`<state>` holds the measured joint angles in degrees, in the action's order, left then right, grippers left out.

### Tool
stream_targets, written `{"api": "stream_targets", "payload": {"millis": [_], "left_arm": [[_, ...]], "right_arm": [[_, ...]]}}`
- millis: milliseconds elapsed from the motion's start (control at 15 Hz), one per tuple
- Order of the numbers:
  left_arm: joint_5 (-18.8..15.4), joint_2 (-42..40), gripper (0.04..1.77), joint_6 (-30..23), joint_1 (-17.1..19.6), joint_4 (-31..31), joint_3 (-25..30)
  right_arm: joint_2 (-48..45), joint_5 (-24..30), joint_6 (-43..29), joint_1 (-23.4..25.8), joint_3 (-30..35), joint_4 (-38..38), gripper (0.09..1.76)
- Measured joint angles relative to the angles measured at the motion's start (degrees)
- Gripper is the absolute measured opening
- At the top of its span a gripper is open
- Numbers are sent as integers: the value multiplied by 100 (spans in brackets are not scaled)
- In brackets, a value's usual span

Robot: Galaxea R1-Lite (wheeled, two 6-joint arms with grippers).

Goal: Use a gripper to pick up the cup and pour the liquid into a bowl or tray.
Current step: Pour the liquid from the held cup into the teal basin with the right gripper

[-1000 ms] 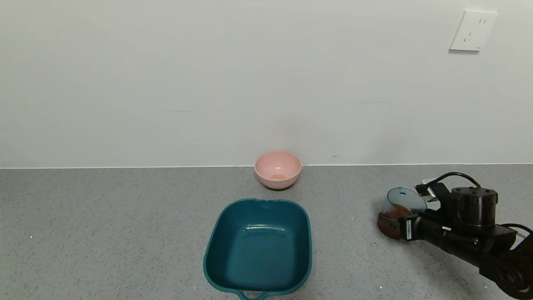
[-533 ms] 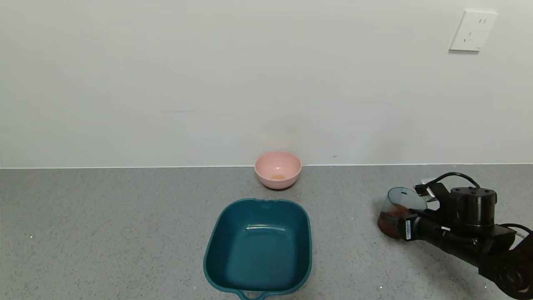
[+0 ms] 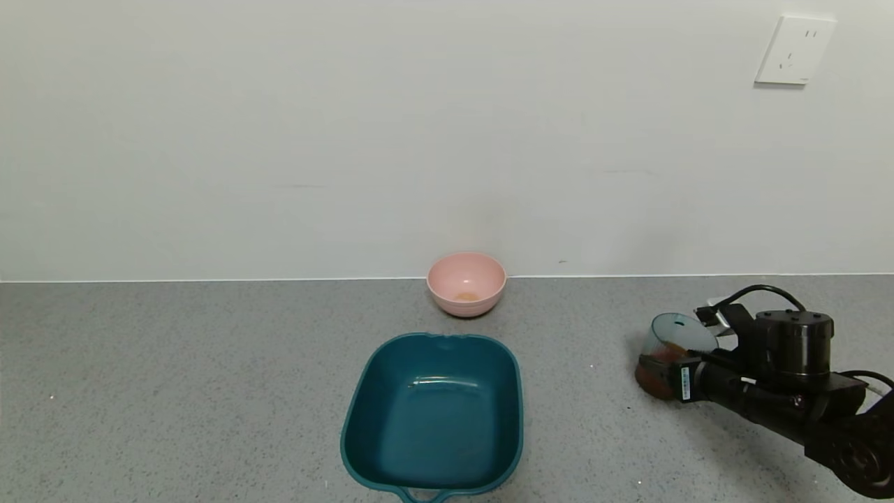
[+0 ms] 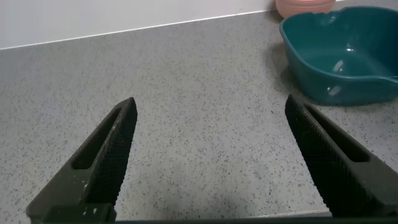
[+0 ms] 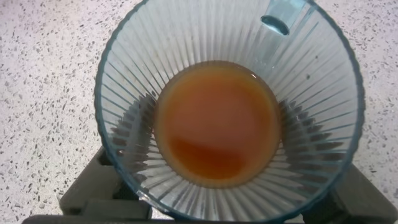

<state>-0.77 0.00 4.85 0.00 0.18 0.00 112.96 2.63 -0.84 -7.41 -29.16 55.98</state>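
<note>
- Your left gripper (image 4: 208, 155) hangs over bare grey countertop (image 4: 205, 93) with its two fingers (image 4: 102, 158) spread wide, holding and touching nothing; it shows only in its own wrist view, with the tray off to one side.
- At the centre of the head view you have the dark teal tray (image 3: 360, 412), its loop handle toward you, and the small pink bowl (image 3: 466, 283) behind it against the wall.
- Your right gripper (image 3: 672, 370) sits well to the right of the tray, clenched around the lower part of the cup (image 3: 672, 349); in the wrist view the dark fingers (image 5: 93, 190) press both sides of the ribbed wall.
- Against a second ago, little differs: the cup and wrist have crept up a trifle and the right fingers have closed on the cup.
- The cup (image 5: 229, 109) is clear blue-green, ribbed, upright or nearly so, with a small tab at its rim.
- The reddish-brown liquid (image 5: 217, 121) fills only its bottom.
- A white wall socket (image 3: 795, 50) sits high at the right.
</note>
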Motion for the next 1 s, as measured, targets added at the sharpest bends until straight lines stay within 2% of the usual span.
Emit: {"api": "stream_targets", "payload": {"millis": [333,1000], "left_arm": [[-2,0,172,2,0,0,0],[0,0,172,2,0,0,0]], "right_arm": [[-397,-234,-23,-276,-661,-968,135],[-646,-508,-152,-1000,-1543,-1449,135]]}}
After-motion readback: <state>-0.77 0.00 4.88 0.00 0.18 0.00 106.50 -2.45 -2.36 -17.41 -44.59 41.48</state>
